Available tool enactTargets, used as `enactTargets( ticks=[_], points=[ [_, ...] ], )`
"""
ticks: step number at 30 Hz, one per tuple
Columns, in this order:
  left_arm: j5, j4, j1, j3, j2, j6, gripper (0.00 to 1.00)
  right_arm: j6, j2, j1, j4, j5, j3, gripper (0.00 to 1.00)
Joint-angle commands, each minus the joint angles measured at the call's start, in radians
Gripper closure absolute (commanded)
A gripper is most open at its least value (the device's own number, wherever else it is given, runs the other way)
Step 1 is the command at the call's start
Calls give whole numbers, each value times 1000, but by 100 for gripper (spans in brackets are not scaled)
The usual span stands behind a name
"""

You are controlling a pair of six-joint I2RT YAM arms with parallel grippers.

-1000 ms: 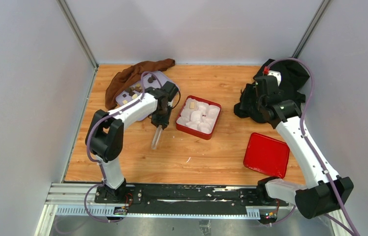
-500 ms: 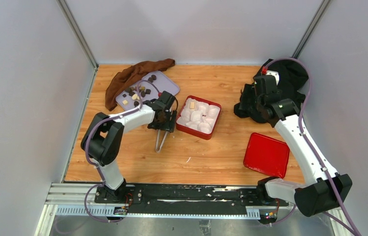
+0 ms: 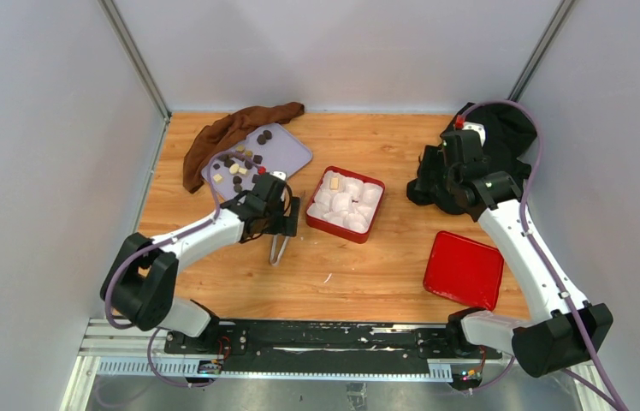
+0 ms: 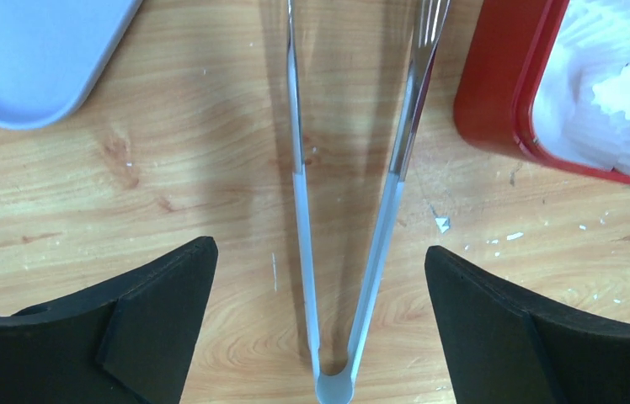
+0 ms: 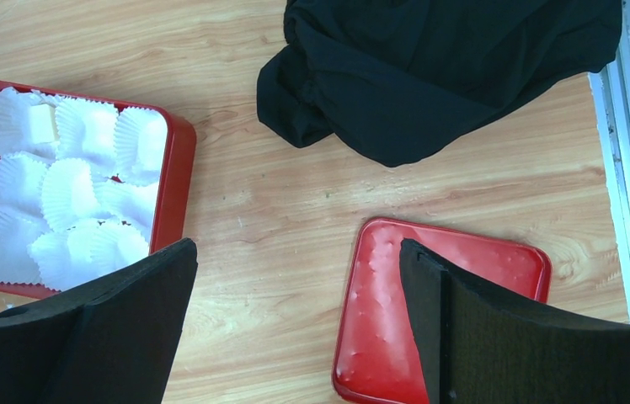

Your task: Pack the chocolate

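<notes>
The left gripper (image 4: 316,261) is open around the tongs (image 4: 299,210) on the table (image 4: 168,202). A crooked squeeze could make them slip. The chocolate (image 3: 240,163) sits on the purple tray (image 3: 291,147). The right gripper (image 5: 296,269) is open too.

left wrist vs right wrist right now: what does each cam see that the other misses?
Left wrist only: the metal tongs lying flat, and a corner of the lavender tray. Right wrist only: the black cloth, the red lid and one cream chocolate piece. Both: the red box of white paper cups, and the wooden table.
</notes>
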Motion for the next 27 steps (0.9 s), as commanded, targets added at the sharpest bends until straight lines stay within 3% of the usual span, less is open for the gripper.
enactTargets(
  ticks=[1,6,11,19,27],
  points=[
    [-9,169,-2,-106,-65,11,0,9,3,-7,-22,-23,20,7],
    [44,274,-2,-175,-101,3,0,20,20,-7,-17,-44,26,7],
    [-2,197,-5,-115,-24,52,0,34,32,-7,-16,-61,34,7],
    [-21,243,-5,-130,26,69,0,46,35,-7,-13,-73,40,7],
    [-39,242,-6,-89,112,30,29,55,37,-7,-11,-78,38,7]
  ],
)
